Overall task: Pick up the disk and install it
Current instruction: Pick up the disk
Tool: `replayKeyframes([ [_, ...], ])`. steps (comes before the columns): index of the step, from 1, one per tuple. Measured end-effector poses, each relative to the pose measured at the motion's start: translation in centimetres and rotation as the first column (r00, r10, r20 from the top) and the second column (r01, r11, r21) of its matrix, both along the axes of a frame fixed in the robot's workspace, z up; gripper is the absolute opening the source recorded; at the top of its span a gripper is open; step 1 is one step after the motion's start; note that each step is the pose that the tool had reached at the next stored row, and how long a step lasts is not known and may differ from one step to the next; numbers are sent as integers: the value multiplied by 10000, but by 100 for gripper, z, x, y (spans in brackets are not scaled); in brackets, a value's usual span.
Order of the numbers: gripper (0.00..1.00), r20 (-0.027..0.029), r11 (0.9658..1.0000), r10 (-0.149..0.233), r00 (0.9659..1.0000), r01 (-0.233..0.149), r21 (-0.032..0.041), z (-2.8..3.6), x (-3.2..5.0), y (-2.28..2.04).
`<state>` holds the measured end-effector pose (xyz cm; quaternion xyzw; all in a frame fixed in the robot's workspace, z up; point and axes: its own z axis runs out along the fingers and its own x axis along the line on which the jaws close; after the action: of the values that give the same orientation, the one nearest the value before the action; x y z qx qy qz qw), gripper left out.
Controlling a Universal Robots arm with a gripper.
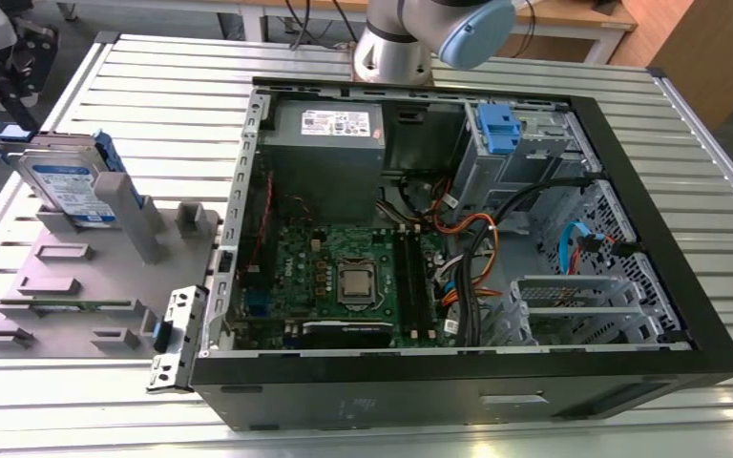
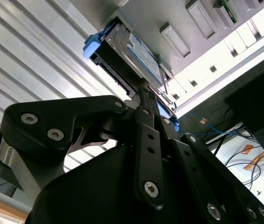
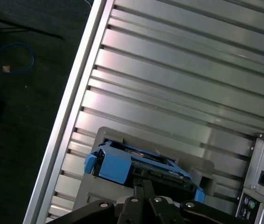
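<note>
1. The exterior view looks down steeply from high and well back. It takes in the whole open computer case [image 1: 469, 382], the slatted table [image 1: 150, 86], and the grey holder [image 1: 87, 286] on the exterior view's left. The arm [image 1: 399, 43] rises at the far edge.
2. The first wrist view looks down past the gripper [image 3: 143, 186], close above the disk [image 3: 141, 156], with a corner of the computer case beside it.
3. The second wrist view looks along the gripper's black links, strongly tilted, close to the disk's labelled face.
4. All three views share the disk, holder and table.
</note>
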<state>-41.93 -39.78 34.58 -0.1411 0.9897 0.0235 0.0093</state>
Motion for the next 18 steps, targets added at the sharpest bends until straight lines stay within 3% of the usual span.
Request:
replayKeyframes([
  [6,11,1,9991,428,9991,-428,1,0,0,0],
  [9,11,1,9967,806,9967,-806,1,-2,0,0],
  [14,11,0,9877,1566,9877,-1566,0,-5,0,0],
  [18,11,1,9768,2140,9768,-2140,0,-8,0,0],
])
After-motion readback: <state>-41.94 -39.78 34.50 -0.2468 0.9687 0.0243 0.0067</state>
